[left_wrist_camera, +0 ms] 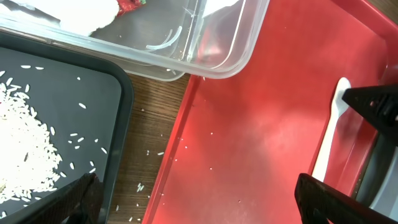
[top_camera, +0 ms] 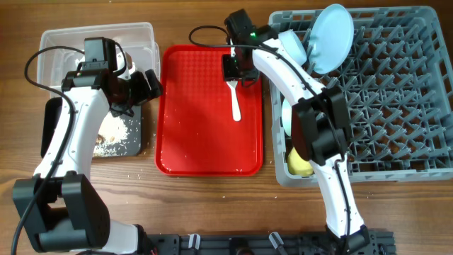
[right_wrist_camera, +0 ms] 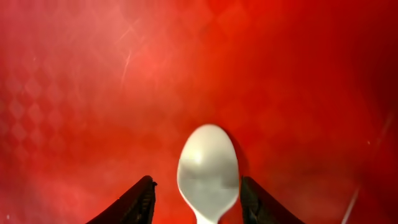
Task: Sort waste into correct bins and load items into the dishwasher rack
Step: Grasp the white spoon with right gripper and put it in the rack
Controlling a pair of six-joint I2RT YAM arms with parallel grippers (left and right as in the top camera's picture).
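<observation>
Overhead first.
- Flat red serving tray [top_camera: 209, 134], middle of the desk. It is bare but for one white plastic spoon [top_camera: 236, 103] toward its far right corner, lying far-to-near.
- Right gripper [top_camera: 237, 71] hangs directly over the spoon's far end, likely lined up to take it.
- Large square grey plastic dishwasher rack [top_camera: 396, 92] fills the desk's right side. It holds:
  - a pale blue round plate [top_camera: 331, 39] propped on edge among the pegs;
  - a pale blue-green bowl [top_camera: 296, 44] at its far left corner;
  - a small yellow cup [top_camera: 300, 163] at its near left corner.
- Clear plastic rectangular tub [top_camera: 53, 39], far left corner of the desk.
- Shallow black rectangular tray [top_camera: 144, 127], just nearer, carrying white rice-like crumbs [top_camera: 117, 134].
- Left gripper [top_camera: 146, 83] hovers by the tub's right end, beside the red tray's edge.

Left wrist view.
- Left gripper's fingers [left_wrist_camera: 78, 202] are spread wide with nothing between them. Below lie the black tray's rim, a strip of desk and the red tray.
- Crumpled white-and-red paper wrapper [left_wrist_camera: 99, 12] lies inside the tub, seemingly sorted.

Right wrist view.
- Right gripper's fingers [right_wrist_camera: 140, 199] are parted either side of the spoon's bowl without touching it, a straddle suited to pinching.
- Judged step: moving the spoon to the rack.
</observation>
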